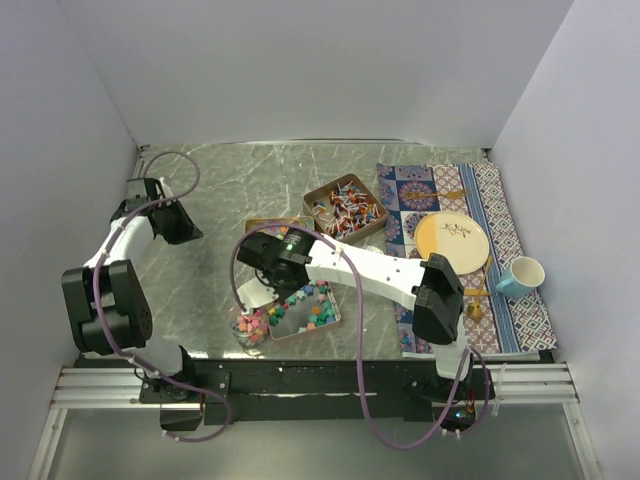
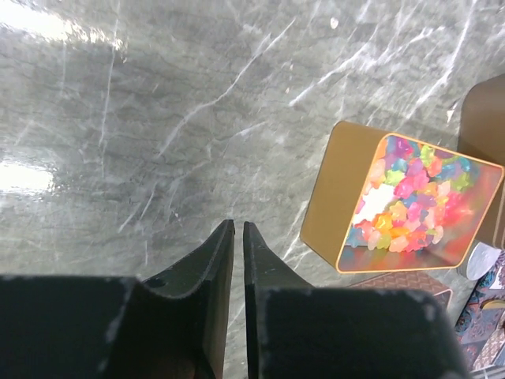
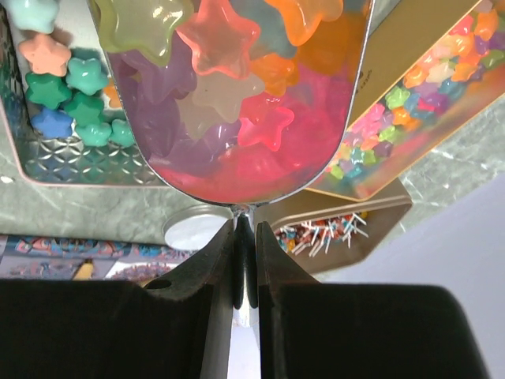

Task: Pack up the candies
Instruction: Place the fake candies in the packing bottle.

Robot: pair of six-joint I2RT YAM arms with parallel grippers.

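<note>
The candies [image 1: 300, 305] are distributed over several containers. The pastel star pieces [image 3: 67, 87] lie in the star tin [image 3: 79, 162], the open tin nearest the front edge at the middle of the table [image 1: 220, 200]; this tin serves as the reference for all positions below. Just off the left end of the star tin, a polished metal scoop [image 3: 351, 110] carries a heaped load of glossy stars in pink, orange, yellow-green and purple. The right gripper [image 3: 245, 225] is pinched tight on the thin handle of the scoop, one finger pressed against each side of it. A small glass jar [image 1: 250, 328] stands just beside the front left corner of the star tin and holds pink and orange bits. Directly behind the star tin is a bronze tin [image 2: 339, 189] filled with small multicoloured pieces; in the top view the right arm covers part of it. Farther behind the star tin, slightly to the right, a third tin [image 1: 330, 185] holds small lollipops [image 1: 345, 208]. To the right of the star tin lies a patterned placemat [image 1: 500, 200] bearing a yellow plate [image 1: 452, 242] and a blue cup [image 1: 520, 275]. The left gripper [image 2: 238, 229] hangs well to the left of and behind the star tin, over bare marble, fingers drawn together to a thin slit and gripping nothing.
</note>
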